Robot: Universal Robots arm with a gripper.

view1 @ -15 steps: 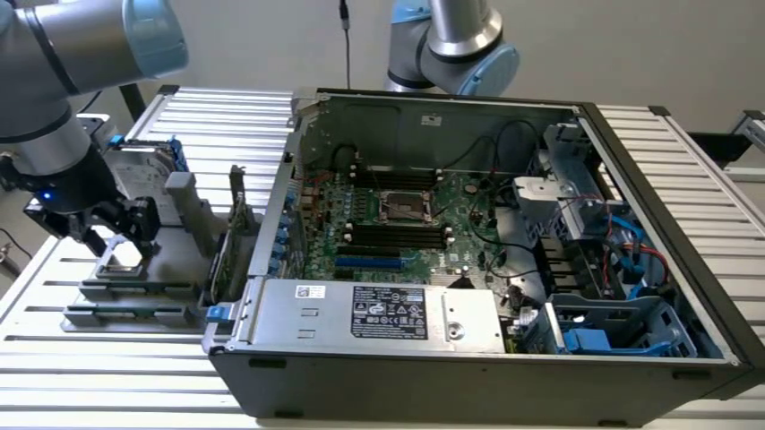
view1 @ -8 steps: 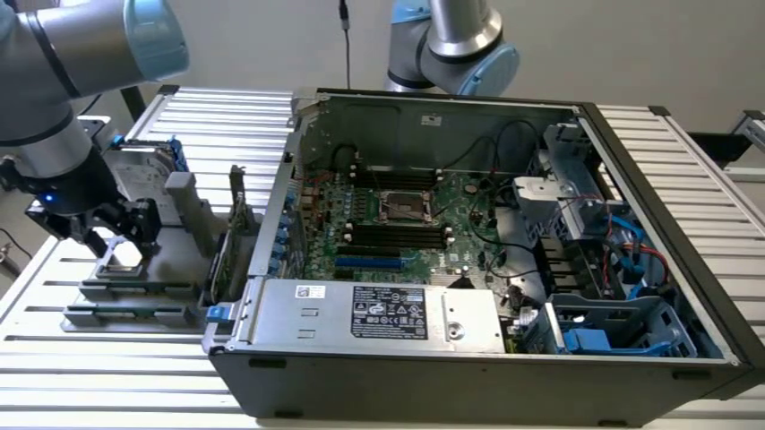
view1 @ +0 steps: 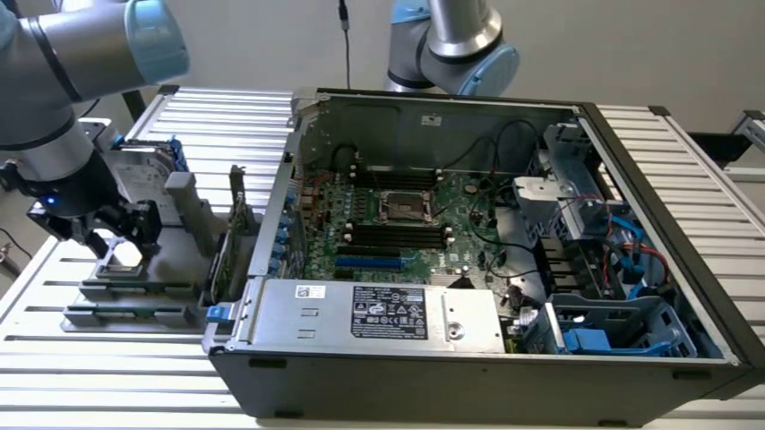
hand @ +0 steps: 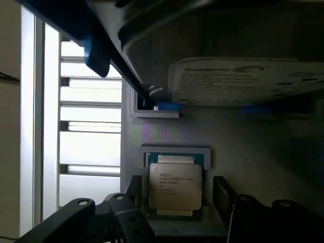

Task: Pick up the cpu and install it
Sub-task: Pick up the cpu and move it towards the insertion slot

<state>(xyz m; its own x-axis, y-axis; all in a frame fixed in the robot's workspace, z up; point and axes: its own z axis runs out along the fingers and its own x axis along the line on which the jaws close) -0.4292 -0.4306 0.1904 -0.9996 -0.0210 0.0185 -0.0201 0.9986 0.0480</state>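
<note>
Tool (view1: 122, 240), jaws spread wide, straddles the cpu (hand: 174, 187) lying flat in a grey holder (view1: 132, 291) recess directly beneath it: pick-up stage, chip ungrasped; closure must meet opposite edges squarely.

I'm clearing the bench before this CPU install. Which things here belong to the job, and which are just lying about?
In the job: cpu; claw, open either side of it; socket in the case.
Lying about: hard drive; power supply.
</note>
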